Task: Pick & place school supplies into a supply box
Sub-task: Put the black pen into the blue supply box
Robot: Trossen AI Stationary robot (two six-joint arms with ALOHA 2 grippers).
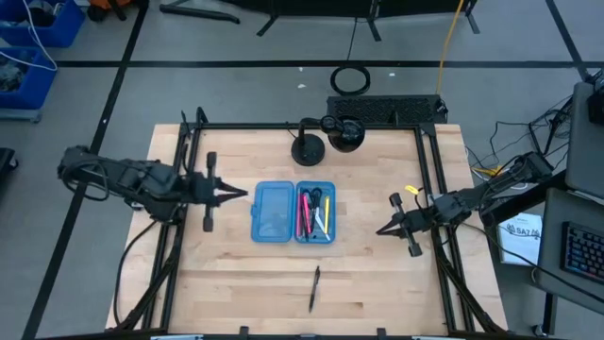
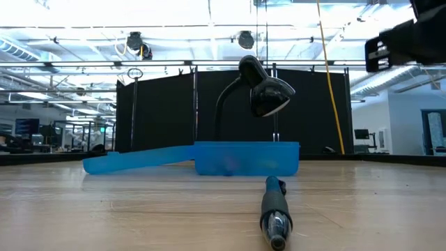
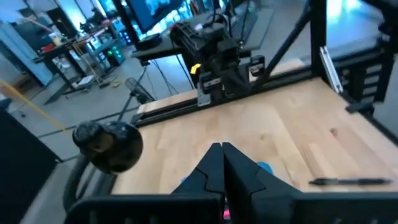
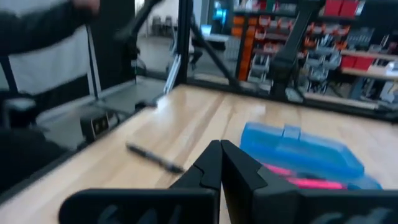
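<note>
The left gripper (image 1: 243, 194) is hovering over the table (image 1: 377, 283) just left of the supply box (image 1: 293, 212), its two dark fingers (image 3: 211, 168) pressed fully together and gripping nothing; in the left wrist view the tips are meeting in a thin seam above the wood. The right gripper (image 1: 382, 230) is hanging to the right of the box, well apart from it, and its fingers (image 4: 211, 163) are likewise closed tight against each other with nothing between them. The supply box, a translucent blue hinged case, is lying open at the middle of the table, its two halves side by side: the left half is showing no contents, while the right half is holding several pens and pencils (image 1: 315, 213) in pink, red, yellow and dark tones. One dark pen (image 1: 315, 288) is lying alone on the bare wood toward the near edge, well apart from the box and from both grippers; in the low view it is pointing at the camera in front of the box. A black desk lamp (image 1: 326, 135) is standing at the far edge of the table behind the box. No brand, label or writing is showing clearly enough on the box, pens or grippers to be read.
</note>
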